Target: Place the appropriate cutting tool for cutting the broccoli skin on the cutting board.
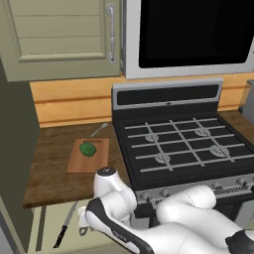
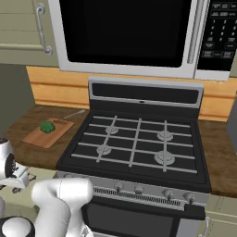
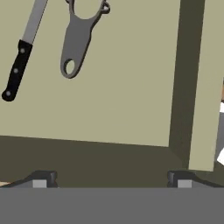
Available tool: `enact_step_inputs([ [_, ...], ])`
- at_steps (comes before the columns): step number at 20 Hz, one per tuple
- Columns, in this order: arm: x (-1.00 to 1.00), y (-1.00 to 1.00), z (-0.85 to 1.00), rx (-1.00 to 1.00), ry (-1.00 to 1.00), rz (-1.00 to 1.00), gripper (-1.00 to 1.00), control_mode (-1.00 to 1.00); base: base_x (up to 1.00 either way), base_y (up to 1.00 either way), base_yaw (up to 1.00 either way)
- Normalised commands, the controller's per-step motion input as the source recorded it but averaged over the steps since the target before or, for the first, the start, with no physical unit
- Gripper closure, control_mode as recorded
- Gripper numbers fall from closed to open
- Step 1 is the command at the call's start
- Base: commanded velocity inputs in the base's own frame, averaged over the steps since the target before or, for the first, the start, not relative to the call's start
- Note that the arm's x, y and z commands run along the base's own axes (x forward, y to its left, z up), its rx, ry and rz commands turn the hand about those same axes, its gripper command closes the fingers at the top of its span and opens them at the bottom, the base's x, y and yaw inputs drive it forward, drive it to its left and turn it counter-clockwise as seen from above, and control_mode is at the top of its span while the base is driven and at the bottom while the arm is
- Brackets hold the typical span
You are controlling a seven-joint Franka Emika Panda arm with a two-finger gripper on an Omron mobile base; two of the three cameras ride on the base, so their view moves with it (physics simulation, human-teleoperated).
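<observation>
The knife (image 3: 19,52) lies in an open drawer (image 3: 109,100) below the desk (image 1: 49,168), its black handle toward the near end and its narrow silver blade running away from it. In the left base view the knife (image 1: 65,225) shows as a thin slanted line beneath the desk's front edge, just left of the white arm. Just beside it, apart from it, lies the grey Y-shaped peeler (image 3: 78,37), seen clearly in the hand view; in the left base view the peeler is largely hidden behind the arm.

The end effector (image 3: 111,179) hangs over the drawer with its two dark fingertips (image 3: 41,178) set wide apart and nothing between them; both tools lie well beyond the tips.

Up on the desk, the cutting board (image 1: 88,156) lies left of the stove (image 1: 183,144), with the broccoli (image 1: 88,149) resting on its far half. The right base view shows the same board (image 2: 46,134) and broccoli (image 2: 47,127) at the far left. A small silver utensil (image 1: 99,130) lies on the desk just past the board's far end.

Over the stove hangs a microwave (image 2: 129,37), its keypad visible in the right base view. A cabinet door (image 1: 59,37) with a metal handle is left of it. The arm's own white links cover part of the drawer in the left base view.
</observation>
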Motion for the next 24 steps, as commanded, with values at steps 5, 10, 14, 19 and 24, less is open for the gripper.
enact_step_inputs([
  [5,0.01,0.67,-0.36,0.00,0.00,0.00,-1.00,-1.00,0.00,0.00,0.00],
  [10,-0.17,0.56,-0.17,-0.01,0.00,0.00,-1.00,-1.00,0.00,0.00,0.00],
  [14,-0.18,0.32,-0.16,0.00,0.00,0.00,-1.00,-1.00,0.00,0.00,0.00],
  [19,-0.44,0.22,-0.07,0.00,0.00,0.00,-1.00,-1.00,0.00,0.00,0.00],
  [24,-1.00,0.44,-0.14,0.00,0.00,0.00,-1.00,-1.00,0.00,0.00,0.00],
])
